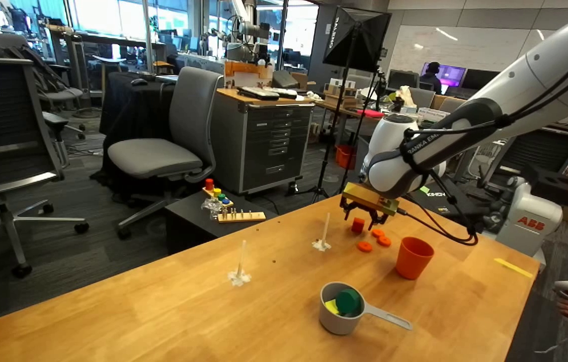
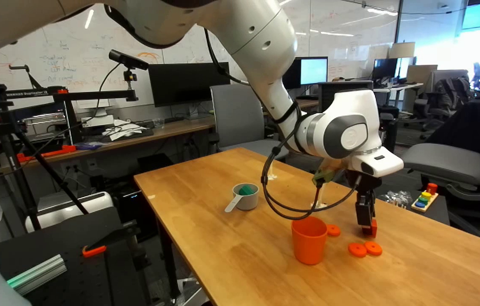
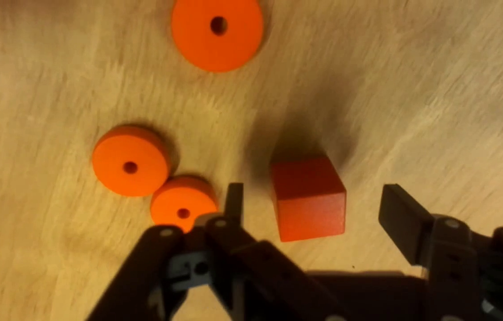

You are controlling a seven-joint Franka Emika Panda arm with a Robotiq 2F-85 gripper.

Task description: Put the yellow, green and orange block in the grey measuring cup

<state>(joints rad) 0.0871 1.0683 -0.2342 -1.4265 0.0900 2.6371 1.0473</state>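
Note:
The orange block (image 3: pixel 311 217), reddish-orange and upright, stands on the table. It also shows in both exterior views (image 1: pixel 357 224) (image 2: pixel 374 228). My gripper (image 3: pixel 314 200) is open and low over it, with one finger on each side of the block and gaps visible in the wrist view. The gripper also shows in both exterior views (image 1: pixel 359 219) (image 2: pixel 366 221). The grey measuring cup (image 1: pixel 336 322) stands upright on the table, also in an exterior view (image 2: pixel 248 203). Inside it lie the green block (image 1: pixel 348 300) and the yellow block (image 1: pixel 331 306), the latter partly hidden.
Three orange discs (image 3: pixel 218 33) (image 3: pixel 130 162) (image 3: pixel 183 205) lie flat beside the orange block. An orange cup (image 1: pixel 414 259) stands between the block and the measuring cup's handle side. Two thin upright pegs (image 1: pixel 241 261) (image 1: pixel 325 231) are taped to the table (image 1: pixel 163 311).

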